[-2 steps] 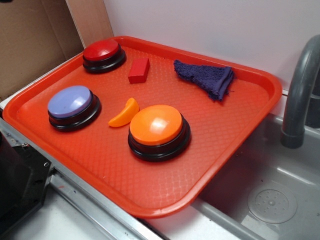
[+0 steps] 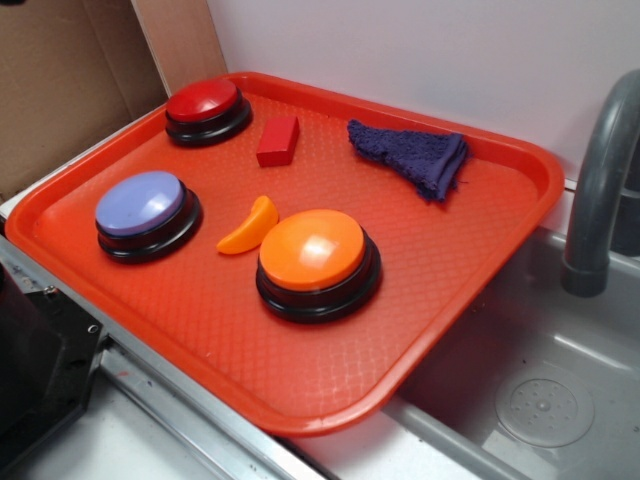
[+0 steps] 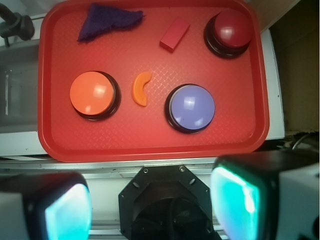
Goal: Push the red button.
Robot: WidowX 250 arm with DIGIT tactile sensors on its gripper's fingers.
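The red button (image 2: pixel 206 104), a glossy dark-red dome on a black base, sits at the far left corner of the orange-red tray (image 2: pixel 300 390). From the wrist camera the red button (image 3: pixel 231 29) appears at the tray's upper right. My gripper (image 3: pixel 152 205) hangs high above the robot base, off the tray's near edge, far from the button. Its two fingers stand wide apart with nothing between them. The gripper is out of frame in the exterior view.
On the tray also lie an orange button (image 2: pixel 315 255), a lilac button (image 2: pixel 142 208), a small red block (image 2: pixel 278 140), an orange crescent (image 2: pixel 250 228) and a purple cloth (image 2: pixel 412 155). A sink with a grey faucet (image 2: pixel 600 190) lies to the right.
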